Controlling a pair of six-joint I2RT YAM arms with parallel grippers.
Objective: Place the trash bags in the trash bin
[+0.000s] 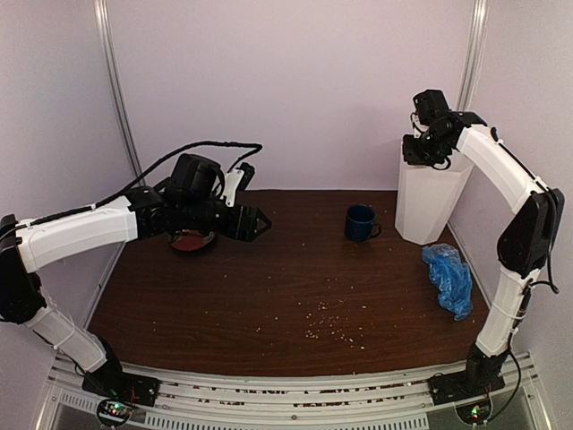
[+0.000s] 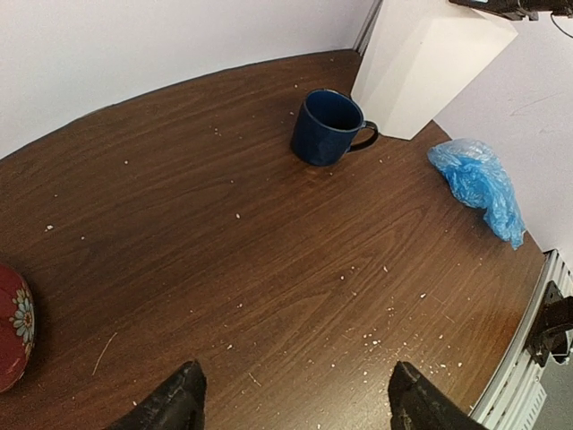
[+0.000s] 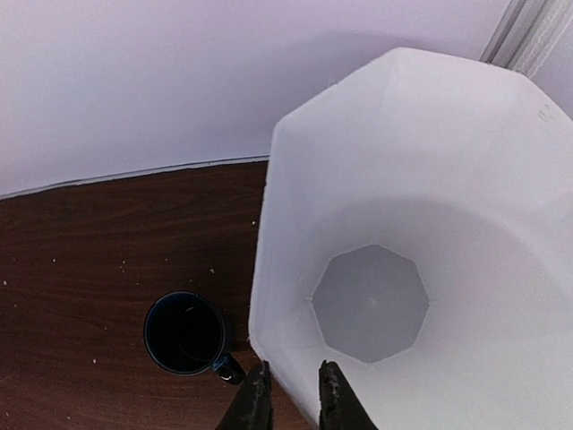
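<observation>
The light-blue trash bag (image 1: 448, 278) lies crumpled on the table's right side, near the trash bin's foot; the left wrist view shows it too (image 2: 479, 184). The tall white trash bin (image 1: 430, 202) stands at the back right (image 2: 430, 72). My right gripper (image 1: 419, 152) hovers at its top rim. In the right wrist view the gripper (image 3: 294, 385) straddles the bin's near rim (image 3: 304, 224), one finger outside and one inside, a narrow gap between them; whether they pinch the wall I cannot tell. Inside the bin only its bare bottom shows. My left gripper (image 1: 260, 222) hangs open over the table's left half (image 2: 295, 394), holding nothing.
A dark blue mug (image 1: 360, 222) stands just left of the bin (image 2: 327, 125) (image 3: 183, 333). A red bowl (image 1: 190, 240) sits under the left arm (image 2: 11, 327). Pale crumbs are scattered over the brown tabletop. Walls close in at the back and on both sides.
</observation>
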